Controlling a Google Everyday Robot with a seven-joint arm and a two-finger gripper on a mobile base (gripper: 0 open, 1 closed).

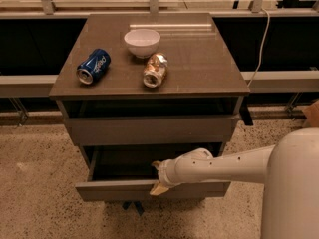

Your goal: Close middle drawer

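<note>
The middle drawer [119,189] is the lower, wide, shallow one with a slim flat front. It stands pulled out from the cabinet, and its dark inside [124,163] shows. My gripper [157,177] reaches in from the right on a white arm and sits at the drawer's front panel, about mid-width. It looks open: one tan fingertip [159,189] lies on the outer face of the front panel and the other [155,164] is just inside the drawer. It holds nothing.
Above it is a drawer with a taller front [149,129], slightly out. On the cabinet top [204,63] lie a blue can [93,66], a white bowl [142,42] and a crushed tan can [155,70]. My white body [291,193] fills the lower right. Speckled floor lies around.
</note>
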